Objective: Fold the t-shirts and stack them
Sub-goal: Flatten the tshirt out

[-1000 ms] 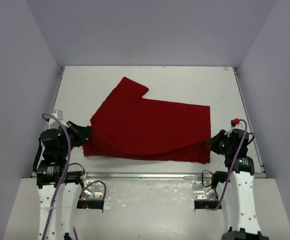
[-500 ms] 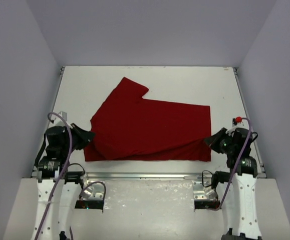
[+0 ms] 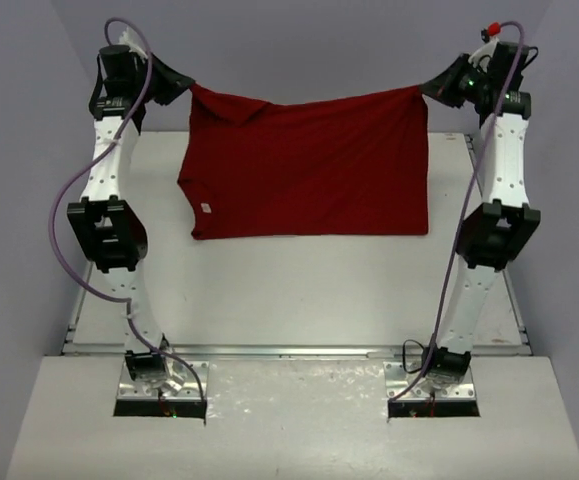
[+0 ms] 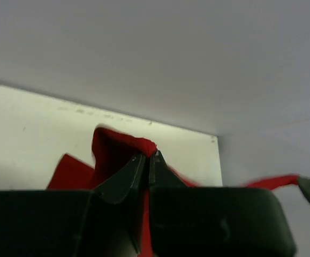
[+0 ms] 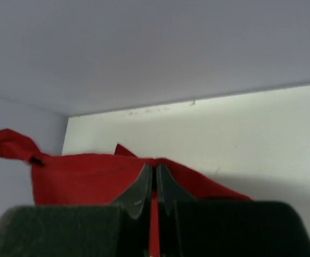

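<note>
Both arms stand stretched tall over the bench (image 3: 299,290), and the dark red t-shirt (image 3: 309,165) hangs spread between them like a sheet on a line. The left tool (image 3: 184,85) is clamped on the shirt's upper left corner. The right tool (image 3: 431,88) is clamped on the upper right corner, so the top edge runs almost straight from one to the other, dipping a little in the middle.

In the left wrist view the fingers (image 4: 125,179) are pressed together with a peak of red cloth bunched just above their tips. The right wrist view shows the same thing – fingers closed, and a thin line of cloth caught in the slit between them.

The cloth falls broad and mostly flat. A small white neck tag (image 3: 206,208) shows near the lower left, under a bulge at the left edge. Whether the bottom edge touches the bench I cannot tell from above.
</note>
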You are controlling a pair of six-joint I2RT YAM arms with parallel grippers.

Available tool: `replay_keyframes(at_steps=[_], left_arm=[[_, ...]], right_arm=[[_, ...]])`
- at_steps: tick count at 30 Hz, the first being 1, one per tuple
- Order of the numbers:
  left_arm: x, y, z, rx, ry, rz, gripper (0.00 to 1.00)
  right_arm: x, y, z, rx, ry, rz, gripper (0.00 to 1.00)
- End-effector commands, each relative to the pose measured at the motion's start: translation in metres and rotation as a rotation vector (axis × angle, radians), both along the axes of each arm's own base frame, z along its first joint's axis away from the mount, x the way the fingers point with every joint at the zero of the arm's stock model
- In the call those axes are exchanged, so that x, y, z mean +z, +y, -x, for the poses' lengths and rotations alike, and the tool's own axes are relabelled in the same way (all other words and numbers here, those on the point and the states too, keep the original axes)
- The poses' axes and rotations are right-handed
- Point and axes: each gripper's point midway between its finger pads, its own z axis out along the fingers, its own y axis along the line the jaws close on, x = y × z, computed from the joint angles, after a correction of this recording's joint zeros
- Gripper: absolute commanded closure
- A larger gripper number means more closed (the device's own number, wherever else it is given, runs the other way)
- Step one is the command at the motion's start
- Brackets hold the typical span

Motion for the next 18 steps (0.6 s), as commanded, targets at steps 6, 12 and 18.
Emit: replay_keyframes(at_steps=[6,12,18], left_arm=[[0.29,-0.026,0.194,-0.011,-0.784,-0.274,1.0],[0.312,-0.032,0.268,-0.035,-0.837,-0.278,1.0],[0.312,-0.043,0.363,-0.022,-0.85,-0.33,1.0]], right_arm=[[0.15,-0.004,0.1,0.071,-0.438,0.026,0.99],[0.227,0.011,0.156,0.112,-0.573,0.105,0.99],[0.235,0.028,0.23,0.064,-0.607,0.159,0.99]])
